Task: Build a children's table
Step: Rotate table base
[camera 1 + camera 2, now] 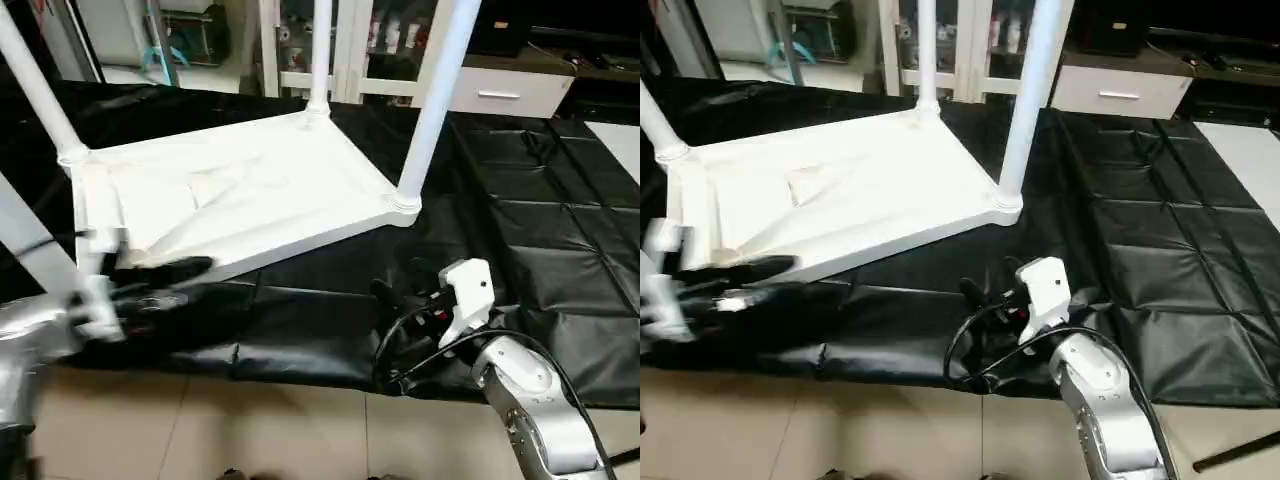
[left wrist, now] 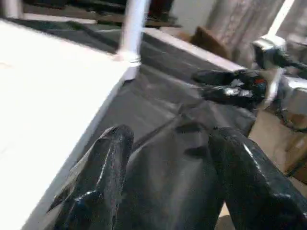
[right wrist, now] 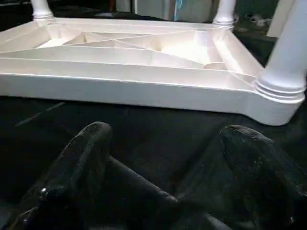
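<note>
The children's table lies upside down on a black mat, its white tabletop (image 1: 250,190) showing the ribbed underside (image 3: 144,45). White legs stand upright in the corner sockets: one at the right (image 1: 437,90), one at the back (image 1: 320,50), one at the left (image 1: 35,90). Another white leg (image 1: 28,240) slants up by the near-left corner. My left gripper (image 1: 172,284) is open and empty beside the tabletop's near-left edge. My right gripper (image 1: 395,292) is open over the mat, just in front of the right corner socket (image 3: 280,96), touching nothing. The left wrist view looks along that near edge towards it (image 2: 230,88).
The black mat (image 1: 530,230) spreads wide to the right of the tabletop. Beige floor tiles (image 1: 250,430) begin at its near edge. A white cabinet with glass doors (image 1: 355,40) and a low drawer unit (image 1: 500,95) stand behind.
</note>
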Robot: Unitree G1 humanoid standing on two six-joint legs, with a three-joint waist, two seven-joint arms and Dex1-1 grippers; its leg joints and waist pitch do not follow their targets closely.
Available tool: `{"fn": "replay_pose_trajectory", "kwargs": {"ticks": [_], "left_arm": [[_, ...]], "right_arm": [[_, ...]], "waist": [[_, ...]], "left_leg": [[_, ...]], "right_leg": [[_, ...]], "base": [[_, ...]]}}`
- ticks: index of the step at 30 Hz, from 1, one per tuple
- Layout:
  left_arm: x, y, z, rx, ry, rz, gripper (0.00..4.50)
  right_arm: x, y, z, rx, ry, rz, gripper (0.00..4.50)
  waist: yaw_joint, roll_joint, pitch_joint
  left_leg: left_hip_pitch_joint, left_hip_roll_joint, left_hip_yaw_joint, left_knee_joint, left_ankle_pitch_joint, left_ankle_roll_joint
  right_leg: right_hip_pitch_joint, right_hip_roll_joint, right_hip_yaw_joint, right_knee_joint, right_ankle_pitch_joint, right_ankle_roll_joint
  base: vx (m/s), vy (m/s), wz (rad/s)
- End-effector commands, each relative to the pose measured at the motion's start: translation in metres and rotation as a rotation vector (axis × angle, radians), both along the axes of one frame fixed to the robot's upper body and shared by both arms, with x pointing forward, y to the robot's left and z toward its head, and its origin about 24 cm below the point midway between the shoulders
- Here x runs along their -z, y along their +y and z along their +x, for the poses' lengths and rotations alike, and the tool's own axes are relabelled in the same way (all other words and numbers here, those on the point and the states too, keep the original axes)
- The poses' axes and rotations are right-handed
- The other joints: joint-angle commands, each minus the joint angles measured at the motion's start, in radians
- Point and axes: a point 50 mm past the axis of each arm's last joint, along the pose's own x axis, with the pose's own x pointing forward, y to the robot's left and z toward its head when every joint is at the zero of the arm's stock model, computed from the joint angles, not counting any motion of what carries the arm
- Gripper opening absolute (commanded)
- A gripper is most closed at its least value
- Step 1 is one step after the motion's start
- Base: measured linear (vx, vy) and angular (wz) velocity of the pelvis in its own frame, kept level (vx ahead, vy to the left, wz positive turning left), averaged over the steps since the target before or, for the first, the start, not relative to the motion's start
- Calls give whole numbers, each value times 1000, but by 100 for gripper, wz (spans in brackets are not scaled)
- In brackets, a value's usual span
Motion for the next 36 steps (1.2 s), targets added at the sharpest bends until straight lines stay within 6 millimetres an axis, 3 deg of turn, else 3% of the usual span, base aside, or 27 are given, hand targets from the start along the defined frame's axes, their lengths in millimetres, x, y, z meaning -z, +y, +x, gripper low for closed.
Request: {"fn": "replay_pose_trajectory", "kwargs": {"ticks": [1,3,7,13,14,20,22,31,34,36], "left_arm": [[-9,17,-9,-30,4,-15,293],[-11,28,-17,-53,26,-15,293],[-14,51,-32,-122,71,2,293],[-15,67,-49,-166,123,11,293],[-14,72,-53,-190,130,23,293],[-20,100,-56,-364,71,-20,293],[-20,112,-61,-413,74,-5,293],[-27,119,-50,-450,-6,27,293],[-25,127,-51,-462,16,38,293],[-24,129,-53,-460,31,32,293]], "right_arm": [[-4,-5,-1,13,-22,3,390],[-4,-4,0,12,-20,4,390],[-4,-3,1,7,-20,5,390],[-3,-2,0,2,-17,6,390],[-3,-2,0,1,-16,7,390],[-1,-2,0,0,-11,6,390],[-1,-2,0,0,-12,6,390],[-2,-1,0,-5,-19,1,390],[-2,-4,0,-3,-22,-5,390],[-2,-5,-1,-2,-22,-6,390]], "waist": [[-1,19,-56],[-1,22,-54],[-1,21,-52],[3,24,-50],[2,21,-49],[2,20,-47],[0,18,-44],[0,12,-44],[1,14,-45],[-2,12,-45]], "left_leg": [[28,24,-14,-99,-390,-45],[33,25,-14,-101,-416,-48],[32,24,-15,-102,-426,-48],[39,27,-17,-105,-464,-60],[35,26,-18,-106,-471,-61],[43,22,-21,-106,-511,-70],[41,22,-27,-110,-542,-75],[56,20,-29,-107,-606,-72],[56,19,-33,-108,-612,-75],[49,21,-36,-111,-609,-76]], "right_leg": [[28,-14,25,-59,-267,-178],[23,-13,25,-63,-296,-173],[22,-14,28,-65,-314,-165],[15,-13,29,-68,-334,-158],[18,-14,29,-69,-341,-154],[10,-11,37,-78,-393,-135],[13,-11,38,-81,-441,-118],[-2,-10,42,-96,-517,-100],[-1,-11,41,-96,-524,-92],[5,-13,40,-92,-521,-93]], "base": [[0,0,0],[0,0,0],[0,0,0],[0,0,0],[0,0,0],[0,0,0],[0,0,0],[0,0,0],[0,0,0],[0,0,0]]}}
